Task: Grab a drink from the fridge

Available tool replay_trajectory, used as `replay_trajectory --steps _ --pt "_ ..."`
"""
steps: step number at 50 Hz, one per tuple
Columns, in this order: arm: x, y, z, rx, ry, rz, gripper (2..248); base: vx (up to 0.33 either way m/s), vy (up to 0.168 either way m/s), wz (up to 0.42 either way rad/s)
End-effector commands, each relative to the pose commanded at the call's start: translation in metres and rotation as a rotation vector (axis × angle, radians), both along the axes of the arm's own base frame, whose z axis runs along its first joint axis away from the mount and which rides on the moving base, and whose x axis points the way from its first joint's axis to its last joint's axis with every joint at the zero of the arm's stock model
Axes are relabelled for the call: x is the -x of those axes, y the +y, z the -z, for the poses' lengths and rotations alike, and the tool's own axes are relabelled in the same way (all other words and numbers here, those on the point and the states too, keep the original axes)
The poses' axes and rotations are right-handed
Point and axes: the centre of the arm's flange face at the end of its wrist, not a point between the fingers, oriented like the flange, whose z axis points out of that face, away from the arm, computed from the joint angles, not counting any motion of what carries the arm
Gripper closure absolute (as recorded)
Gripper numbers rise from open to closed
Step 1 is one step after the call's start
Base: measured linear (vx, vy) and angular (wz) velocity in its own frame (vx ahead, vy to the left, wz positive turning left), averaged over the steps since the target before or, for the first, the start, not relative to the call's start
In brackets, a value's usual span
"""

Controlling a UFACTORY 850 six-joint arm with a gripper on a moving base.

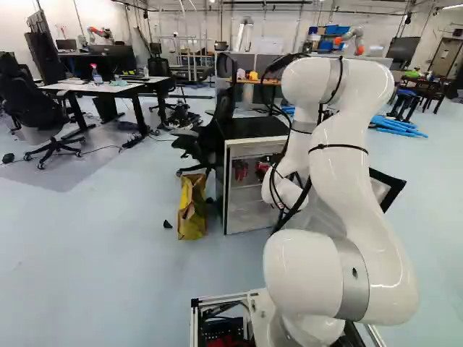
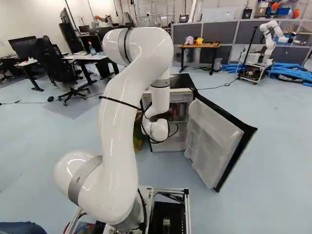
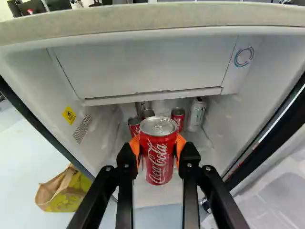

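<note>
My gripper (image 1: 273,163) is partly hidden by the wrist in the left base view, at the front of the open fridge (image 1: 226,195). In the wrist view the gripper (image 3: 158,151) is shut on an upright red can (image 3: 157,157), an orange pad on either side. Behind the held can, inside the fridge, stand a red can (image 3: 134,125), another red can (image 3: 178,117) and a silver-white can (image 3: 196,114). More cans behind are partly hidden.
The fridge door (image 2: 214,139) stands swung open to the right of the arm. A yellow and brown bag (image 1: 192,207) is on the floor left of the fridge, near an office chair (image 1: 210,141). Another robot (image 2: 270,39) stands far off.
</note>
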Motion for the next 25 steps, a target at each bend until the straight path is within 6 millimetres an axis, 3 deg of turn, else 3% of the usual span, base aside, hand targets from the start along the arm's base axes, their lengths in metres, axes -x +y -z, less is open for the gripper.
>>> replay_trajectory --steps 25 --pt "0.052 0.012 -0.040 -0.003 0.009 0.012 155 0.000 0.000 0.000"
